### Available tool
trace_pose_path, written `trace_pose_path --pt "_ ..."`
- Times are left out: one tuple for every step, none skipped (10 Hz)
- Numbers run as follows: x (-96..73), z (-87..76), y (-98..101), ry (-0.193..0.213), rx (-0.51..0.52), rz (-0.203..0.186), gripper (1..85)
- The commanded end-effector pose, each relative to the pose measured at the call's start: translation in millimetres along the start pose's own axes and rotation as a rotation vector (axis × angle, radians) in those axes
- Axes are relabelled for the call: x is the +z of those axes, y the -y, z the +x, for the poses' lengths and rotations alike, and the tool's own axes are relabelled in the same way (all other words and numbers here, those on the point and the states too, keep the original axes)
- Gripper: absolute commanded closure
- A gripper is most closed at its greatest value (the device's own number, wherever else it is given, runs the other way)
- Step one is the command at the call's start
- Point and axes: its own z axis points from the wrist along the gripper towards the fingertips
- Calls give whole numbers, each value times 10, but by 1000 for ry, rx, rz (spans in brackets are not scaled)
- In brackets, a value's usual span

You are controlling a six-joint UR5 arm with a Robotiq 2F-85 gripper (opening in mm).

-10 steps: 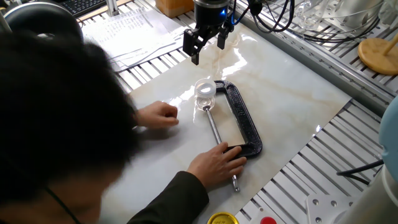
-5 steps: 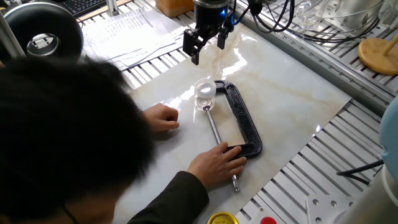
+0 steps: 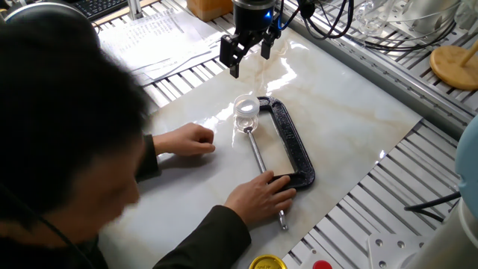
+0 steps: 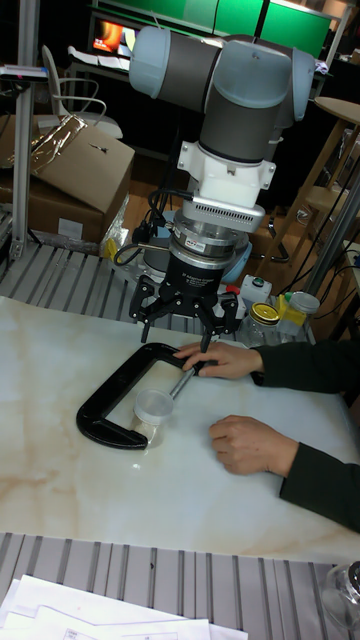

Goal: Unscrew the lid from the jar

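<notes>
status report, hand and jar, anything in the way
Robot hand open, empty, raised. Tiny clear round jar sits in black metal C-clamp, whitish plastic lid on. Person's open hand on clamp's screw end, person's fist beside jar.

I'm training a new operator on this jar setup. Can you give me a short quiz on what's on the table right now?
1. True or false: the robot hand is gripping the lid.
2. What holds the jar in place? A) a black clamp B) tape C) a bowl
3. Fill in: the robot hand's jaws stand ___.
Key: 1 false, it hangs clear of the lid; 2 A; 3 open.
</notes>
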Motion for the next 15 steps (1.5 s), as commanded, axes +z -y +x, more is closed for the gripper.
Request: trace_pose_path --pt "0 1 -22 0 0 0 17" --pt "-20 -313 80 120 66 46 843" --pt "-14 -314 74 120 68 58 843" --pt "-11 -316 74 122 70 59 843" --pt "-13 -319 73 122 70 58 843" --pt "-14 -316 76 120 68 58 843" --pt "-16 -312 72 117 67 53 843" --pt "-15 -293 0 107 80 18 843" --pt "0 -210 -32 75 82 -15 843" --pt "29 -110 83 45 28 10 843" --pt "33 -111 180 54 -20 39 843" --pt "30 -112 167 56 -30 35 843" --pt "95 -64 44 46 -19 -10 843" --pt "206 -18 94 53 -37 12 843" --pt "271 -23 165 76 -56 43 843"
